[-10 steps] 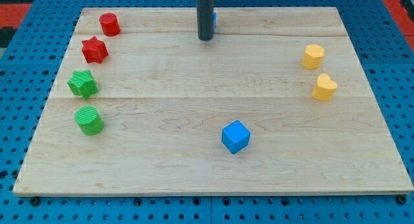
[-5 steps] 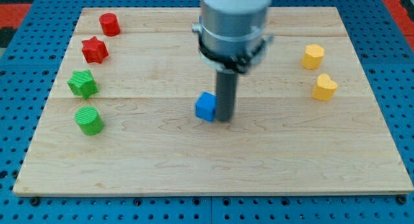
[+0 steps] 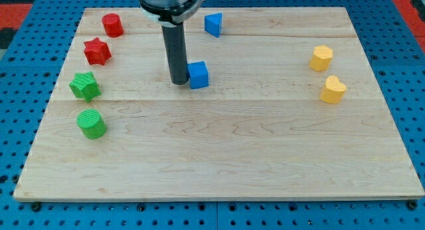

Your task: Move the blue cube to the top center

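Note:
The blue cube sits on the wooden board, a little above the middle and left of centre. My tip stands right against the cube's left side. A second blue block, wedge-like, lies near the view's top centre, above and right of the cube.
A red cylinder and a red star lie at the top left. A green star and a green cylinder lie at the left edge. Two yellow blocks lie at the right.
The blue cube has moved up the board from the lower middle. My tip has gone from the cube's right side to its left side and moved up with it.

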